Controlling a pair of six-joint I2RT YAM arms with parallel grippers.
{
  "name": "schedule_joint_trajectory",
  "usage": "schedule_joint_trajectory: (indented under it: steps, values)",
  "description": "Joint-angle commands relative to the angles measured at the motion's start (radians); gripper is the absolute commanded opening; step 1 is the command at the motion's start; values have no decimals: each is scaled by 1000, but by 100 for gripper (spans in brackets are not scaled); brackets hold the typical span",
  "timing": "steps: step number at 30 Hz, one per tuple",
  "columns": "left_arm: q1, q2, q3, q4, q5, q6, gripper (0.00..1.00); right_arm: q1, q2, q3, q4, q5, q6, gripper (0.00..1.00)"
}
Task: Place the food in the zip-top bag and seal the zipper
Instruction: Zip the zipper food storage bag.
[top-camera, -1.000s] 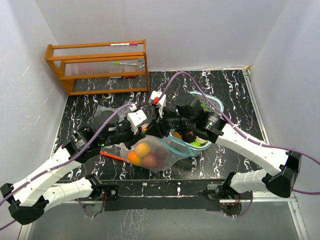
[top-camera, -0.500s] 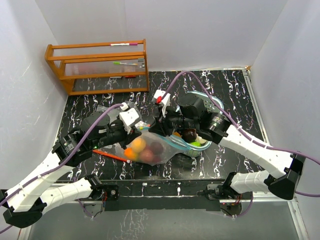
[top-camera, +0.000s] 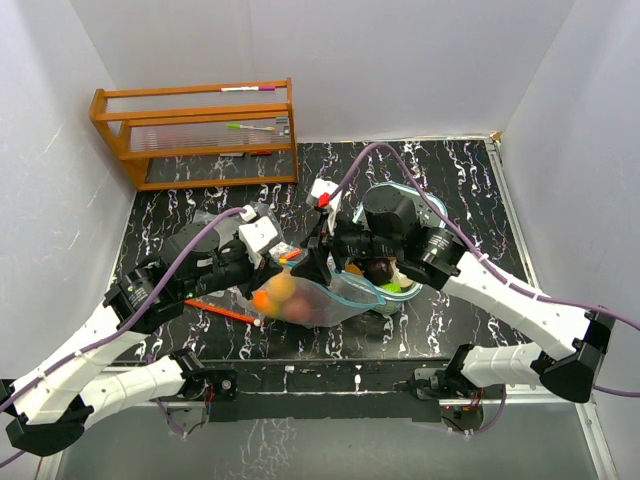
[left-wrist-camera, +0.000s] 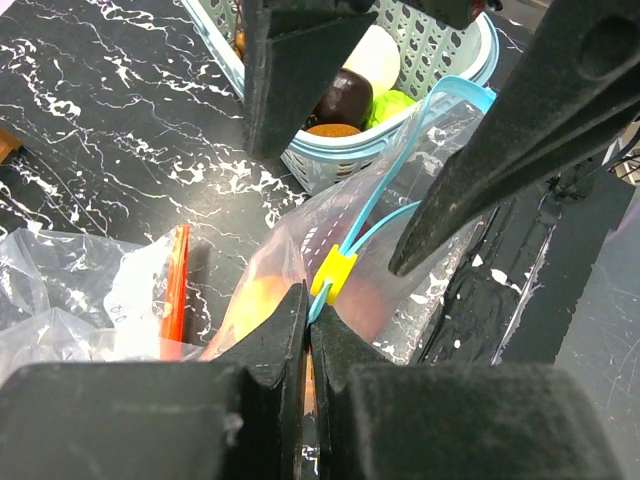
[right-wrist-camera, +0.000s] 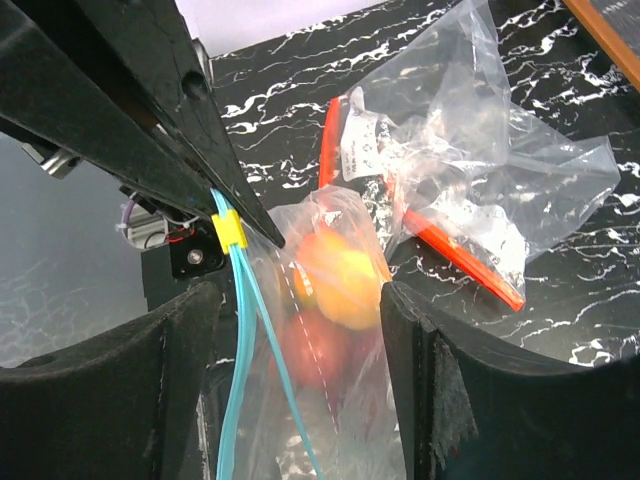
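The clear zip-top bag (top-camera: 318, 305) with a blue zipper (left-wrist-camera: 400, 150) and yellow slider (left-wrist-camera: 334, 273) hangs over the table's middle. Inside it is food: a yellow-orange fruit (right-wrist-camera: 340, 275) and a dark red one (right-wrist-camera: 315, 350). My left gripper (left-wrist-camera: 308, 295) is shut on the zipper strip just below the slider. My right gripper (right-wrist-camera: 298, 300) stands open, its fingers on either side of the bag's upper part without pinching it. More food (left-wrist-camera: 345, 95) lies in the teal basket (top-camera: 432, 207) behind the bag.
A second clear bag with an orange-red zipper (right-wrist-camera: 470, 180) lies crumpled on the table left of the bag. A wooden rack (top-camera: 195, 130) stands at the back left. White walls close in the table on three sides.
The right gripper's jaws have opened wide and let go of the bag. The bag with the left gripper has shifted slightly left and back.
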Motion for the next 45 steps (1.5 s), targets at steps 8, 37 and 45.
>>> schedule_joint_trajectory:
  steps: [8,37,45]
  values:
    - [-4,-14,9,25,29,-15,0,-4,78,100,100,-154,-51,69]
    - [-3,-18,-7,34,28,-17,0,-5,65,114,149,-191,-63,44]
    - [-5,-19,-11,34,27,-18,0,-6,83,122,131,-220,-58,13]
